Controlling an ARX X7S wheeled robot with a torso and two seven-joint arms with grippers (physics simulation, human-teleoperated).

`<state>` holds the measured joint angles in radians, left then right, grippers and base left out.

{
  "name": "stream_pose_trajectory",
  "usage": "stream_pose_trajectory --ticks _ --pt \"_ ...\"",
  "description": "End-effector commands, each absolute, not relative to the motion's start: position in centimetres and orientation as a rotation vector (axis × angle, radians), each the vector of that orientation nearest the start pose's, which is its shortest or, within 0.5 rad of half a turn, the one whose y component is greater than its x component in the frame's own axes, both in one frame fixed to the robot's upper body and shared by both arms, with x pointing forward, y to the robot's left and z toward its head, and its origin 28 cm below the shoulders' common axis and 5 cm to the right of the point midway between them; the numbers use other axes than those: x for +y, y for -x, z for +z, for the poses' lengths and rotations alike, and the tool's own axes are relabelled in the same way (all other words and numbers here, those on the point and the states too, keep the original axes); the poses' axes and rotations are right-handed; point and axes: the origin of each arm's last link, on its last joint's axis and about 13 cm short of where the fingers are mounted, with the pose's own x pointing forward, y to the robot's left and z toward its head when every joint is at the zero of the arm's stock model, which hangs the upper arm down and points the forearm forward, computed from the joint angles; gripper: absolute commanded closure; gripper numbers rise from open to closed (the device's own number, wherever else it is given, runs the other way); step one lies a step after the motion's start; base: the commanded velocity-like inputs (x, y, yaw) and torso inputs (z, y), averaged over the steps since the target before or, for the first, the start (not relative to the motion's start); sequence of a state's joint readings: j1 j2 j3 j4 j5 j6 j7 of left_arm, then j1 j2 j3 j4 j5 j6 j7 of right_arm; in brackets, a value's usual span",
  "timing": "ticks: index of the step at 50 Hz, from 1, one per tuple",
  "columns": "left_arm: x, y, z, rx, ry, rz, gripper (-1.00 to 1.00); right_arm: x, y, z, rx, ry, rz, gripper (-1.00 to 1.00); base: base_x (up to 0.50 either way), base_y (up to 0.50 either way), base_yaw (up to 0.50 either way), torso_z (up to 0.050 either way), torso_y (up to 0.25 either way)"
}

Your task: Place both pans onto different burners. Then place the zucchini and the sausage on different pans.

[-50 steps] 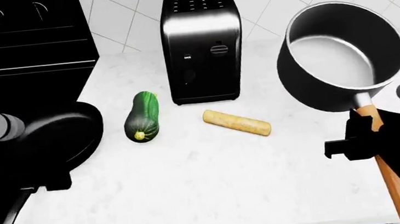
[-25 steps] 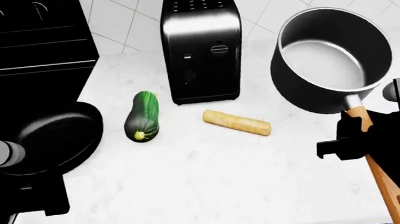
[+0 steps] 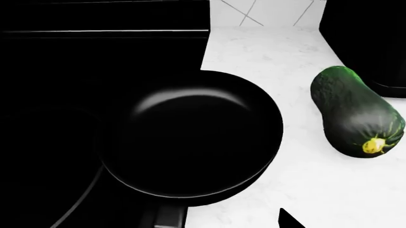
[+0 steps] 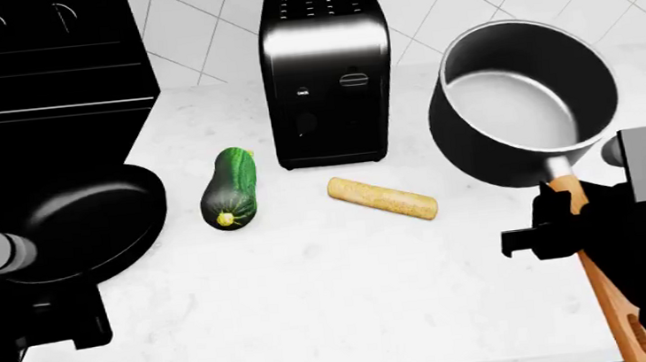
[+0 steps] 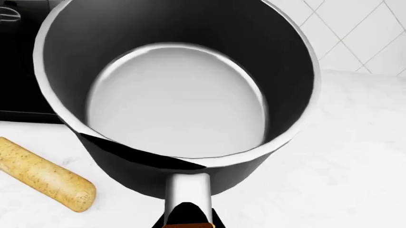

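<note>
The right gripper pinches the saucepan by its wooden handle, a rigid, front-heavy load; the left gripper's grip is hidden.

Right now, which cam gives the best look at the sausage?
Head view: the whole sausage lies unobstructed on the white counter, between the zucchini and the steel saucepan. The right wrist view catches only one end of it at the frame's edge. The left wrist view doesn't show it.
</note>
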<state>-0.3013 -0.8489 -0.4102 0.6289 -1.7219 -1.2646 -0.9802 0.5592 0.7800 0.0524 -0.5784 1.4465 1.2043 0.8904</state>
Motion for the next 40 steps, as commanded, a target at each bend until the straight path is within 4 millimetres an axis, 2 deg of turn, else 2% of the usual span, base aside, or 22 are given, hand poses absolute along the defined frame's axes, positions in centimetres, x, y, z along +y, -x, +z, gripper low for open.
stream_pose_trajectory --ticks 1,14,40 --pt "31.1 -16.2 21.4 0.354 -0.017 0.154 -1.0 -17.3 -21.0 21.9 0.237 0.127 -0.109 1.0 0.0 0.0 0.0 0.0 0.0" --pt "32.1 -16.1 21.5 0.358 -0.014 0.205 -1.0 -17.1 -21.3 21.8 0.242 0.132 -0.104 1.0 0.0 0.0 0.0 0.0 0.002" --pt "32.5 -17.0 20.2 0.413 -0.014 0.207 -1.0 -16.8 -21.7 21.3 0.253 0.13 -0.092 1.0 0.0 0.0 0.0 0.0 0.002"
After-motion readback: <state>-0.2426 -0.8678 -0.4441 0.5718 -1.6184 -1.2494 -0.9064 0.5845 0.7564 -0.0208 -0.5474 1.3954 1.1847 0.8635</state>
